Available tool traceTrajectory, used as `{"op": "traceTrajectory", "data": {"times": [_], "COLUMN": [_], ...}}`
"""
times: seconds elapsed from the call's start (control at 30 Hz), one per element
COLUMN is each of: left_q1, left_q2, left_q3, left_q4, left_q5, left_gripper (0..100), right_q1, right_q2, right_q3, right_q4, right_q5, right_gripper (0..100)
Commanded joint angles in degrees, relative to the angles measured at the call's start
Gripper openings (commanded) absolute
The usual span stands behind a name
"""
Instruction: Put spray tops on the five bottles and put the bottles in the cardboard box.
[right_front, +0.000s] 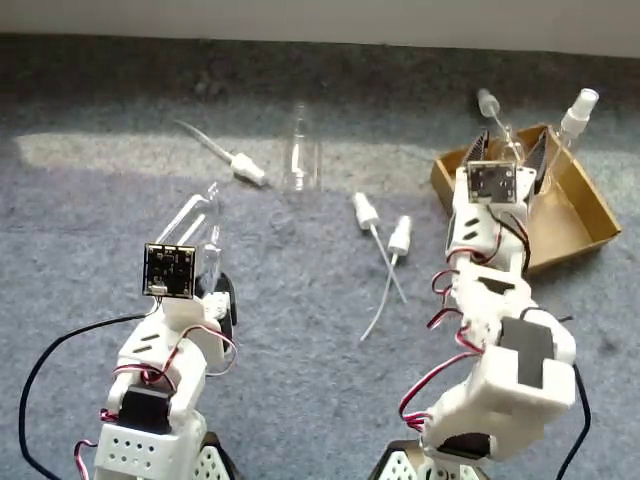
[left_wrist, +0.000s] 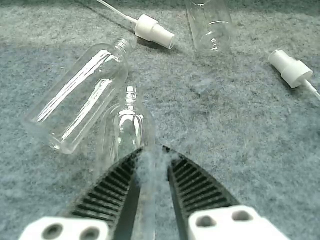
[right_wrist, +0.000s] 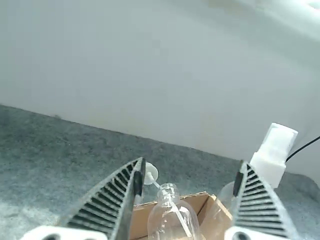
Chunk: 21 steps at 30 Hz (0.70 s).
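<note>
My left gripper (left_wrist: 152, 152) hovers low over the carpet with only a narrow gap between its fingers. A small clear bottle (left_wrist: 127, 127) lies partly under one finger, and a larger clear bottle (left_wrist: 75, 110) lies beside it. A third bottle (right_front: 300, 152) lies farther back, near a spray top (right_front: 247, 168). Two more spray tops (right_front: 365, 210) (right_front: 400, 236) lie mid-table. My right gripper (right_wrist: 191, 167) is partly open above the cardboard box (right_front: 575, 215). Below it stands an open-necked bottle (right_wrist: 170, 200) with a thin tube at its mouth, next to a bottle with a spray top (right_wrist: 272, 150).
Grey carpet covers the table. A pale wall (right_wrist: 160, 65) rises behind the box. The left arm's wrist (right_front: 170, 270) is above the two nearest bottles. The long dip tubes of the loose spray tops trail across the carpet between the arms.
</note>
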<state>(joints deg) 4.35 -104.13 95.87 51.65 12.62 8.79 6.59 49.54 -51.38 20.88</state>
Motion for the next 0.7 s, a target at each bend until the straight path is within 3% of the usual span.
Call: {"op": "traceTrajectory", "data": {"times": [0.0, 0.23, 0.4, 0.67], "left_q1": [-0.92, -0.92, -0.92, -0.92], "left_q2": [-0.40, -0.40, -0.40, -0.40], "left_q3": [1.27, 1.27, 1.27, 1.27], "left_q4": [-1.05, -0.97, -0.97, -0.35], "left_q5": [-0.88, -0.88, -0.88, -0.88], "left_gripper": [1, 1, 1, 1], "right_q1": [-0.57, -0.57, -0.75, -0.92], "right_q2": [-13.49, -32.48, -41.01, -33.27], "right_q3": [-0.31, -0.40, -2.15, -30.20], "right_q4": [16.57, 44.18, 56.66, 94.90], "right_q5": [-0.26, -0.26, 0.18, 0.18], "right_gripper": [23.8, 23.2, 14.2, 13.9]}}
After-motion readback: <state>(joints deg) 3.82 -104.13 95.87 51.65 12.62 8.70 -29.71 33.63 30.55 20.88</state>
